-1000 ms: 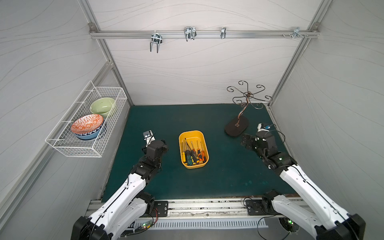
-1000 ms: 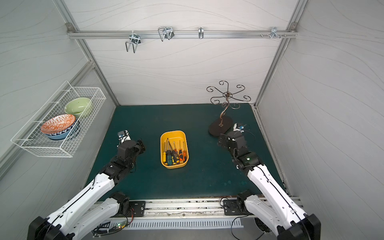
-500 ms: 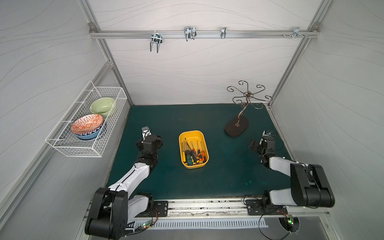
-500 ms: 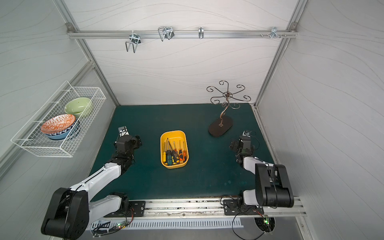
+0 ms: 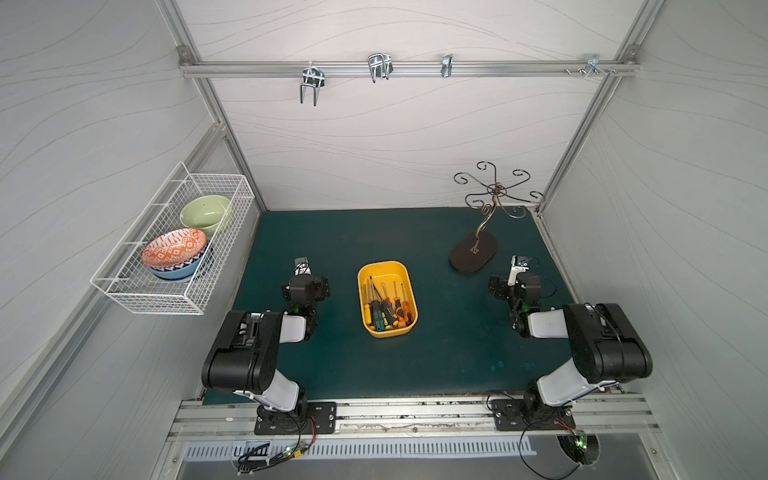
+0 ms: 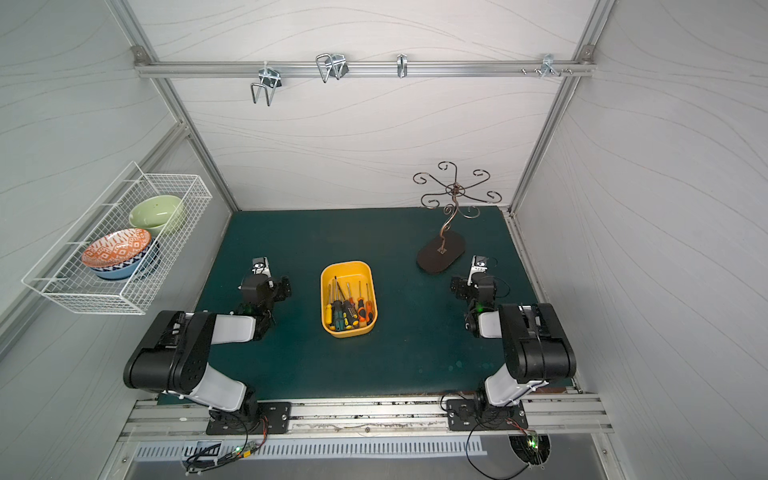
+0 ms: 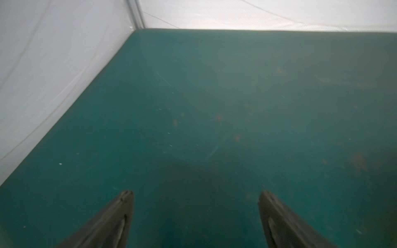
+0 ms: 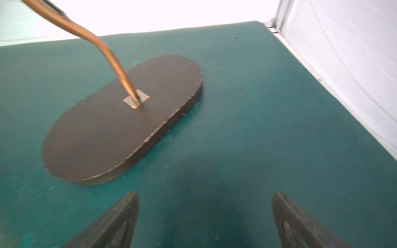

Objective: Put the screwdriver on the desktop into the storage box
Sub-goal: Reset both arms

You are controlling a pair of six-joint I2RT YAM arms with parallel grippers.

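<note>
Several screwdrivers [image 5: 386,307], all inside yellow storage box [image 5: 382,270], centre of table [image 5: 457,353]; none seen loose.
left claw [image 7: 196,193] & right claw [image 8: 205,193], one each side of box, both wide, empty, low over bare table: parked clear, prob. as job looks done.

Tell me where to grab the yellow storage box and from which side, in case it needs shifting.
Take the storage box by its far short wall, coming straight down from above and straddling the rim. The tub is open-topped with thin upright walls, and that end looks bare inside. The screwdrivers crowd the near end with their handles, so there is probably less room there.
</note>
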